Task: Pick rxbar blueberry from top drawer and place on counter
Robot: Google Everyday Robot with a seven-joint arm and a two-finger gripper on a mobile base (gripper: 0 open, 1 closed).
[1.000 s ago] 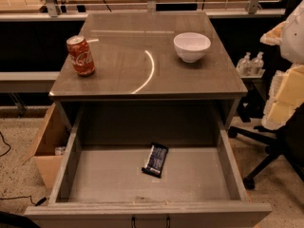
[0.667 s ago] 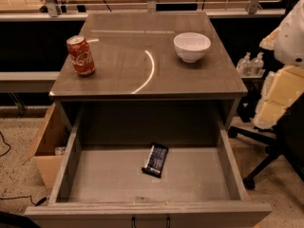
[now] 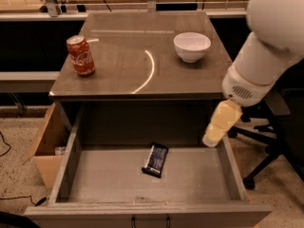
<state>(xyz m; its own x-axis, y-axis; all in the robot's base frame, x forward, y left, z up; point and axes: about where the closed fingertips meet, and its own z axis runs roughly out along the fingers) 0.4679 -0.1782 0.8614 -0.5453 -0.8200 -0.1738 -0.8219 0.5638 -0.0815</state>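
The arm (image 3: 266, 56) has swung in from the right edge of the view and now covers the right edge of the counter (image 3: 118, 75). Its gripper (image 3: 212, 138), earlier well out beside the counter, now hangs over the right wall of the top drawer (image 3: 230, 167), near the back.

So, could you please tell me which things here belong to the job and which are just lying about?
For the job: rxbar blueberry, lying in the open top drawer; counter; gripper, above the drawer's right wall.
Lying about: red soda can and white bowl on the counter; cardboard box on the floor.
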